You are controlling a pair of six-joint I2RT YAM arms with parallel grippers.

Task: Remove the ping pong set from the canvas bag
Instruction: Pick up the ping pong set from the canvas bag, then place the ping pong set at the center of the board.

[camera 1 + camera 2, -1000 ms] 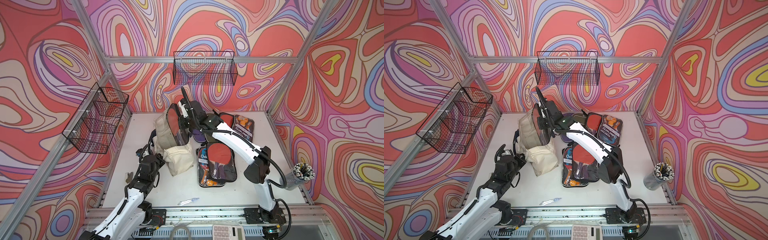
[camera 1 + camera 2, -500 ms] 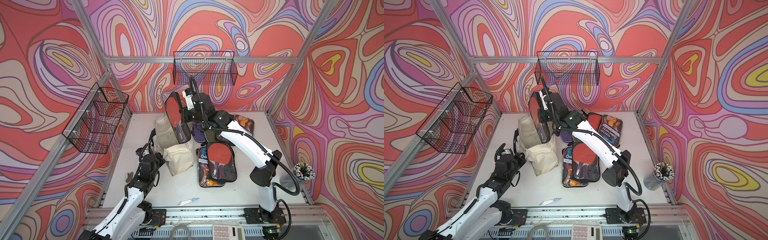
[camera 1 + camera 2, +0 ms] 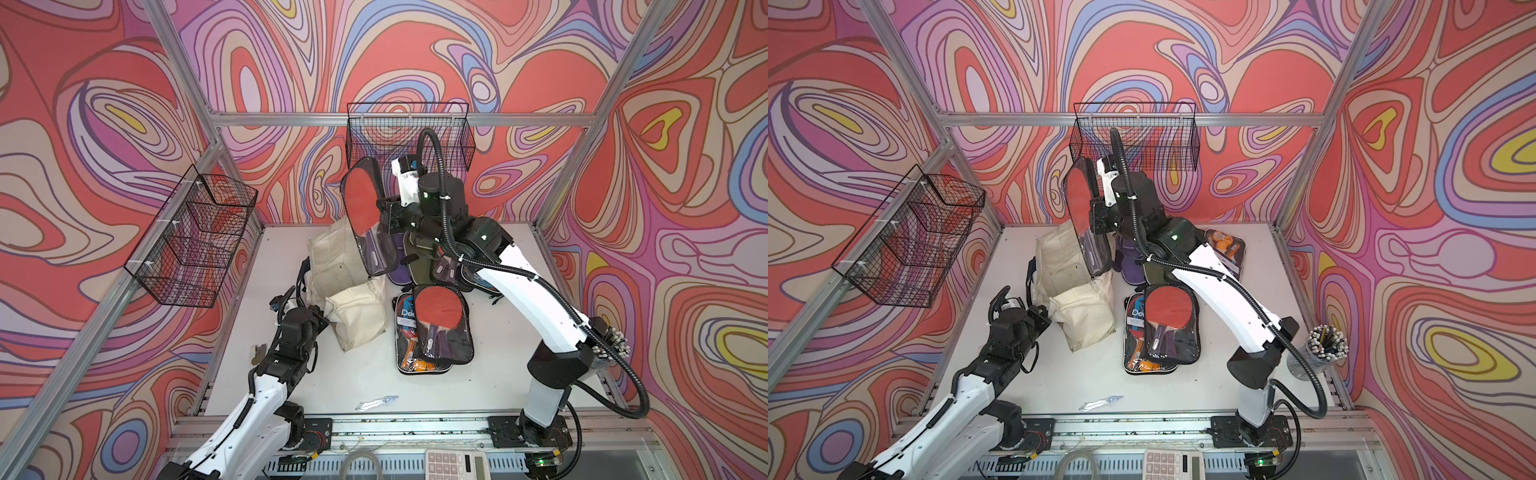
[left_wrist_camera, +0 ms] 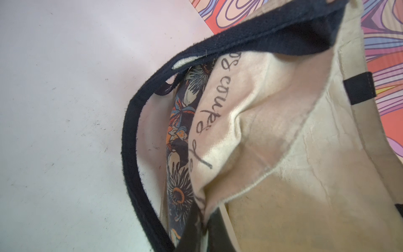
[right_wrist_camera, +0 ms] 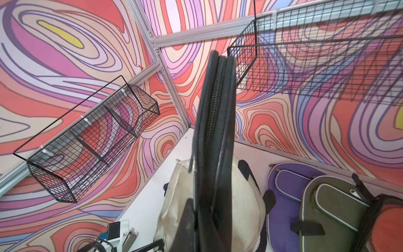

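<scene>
Both grippers were clamped closed: right gripper [image 3: 384, 212] pinched the ping pong set [image 3: 362, 203] upright over the canvas bag [image 3: 332, 257] near the table's [image 3: 498, 353] back edge & left gripper [image 3: 322, 322] pinned the bag's rim. Doing it well meant lifting till fully clear, w/o snagging fabric.

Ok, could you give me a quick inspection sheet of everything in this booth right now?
Surface: white tabletop, scuffed.
Job's things: ping pong set raised upright over the canvas bag.
Clutter: spare paddle sets, purple case, green case, small silvery item.
Claws: right claw shut on the ping pong set; left claw shut on the canvas bag.
Cables: black corrugated hose, hanging in loops.
Surroundings: wire baskets, pencil cup, calculator.
</scene>
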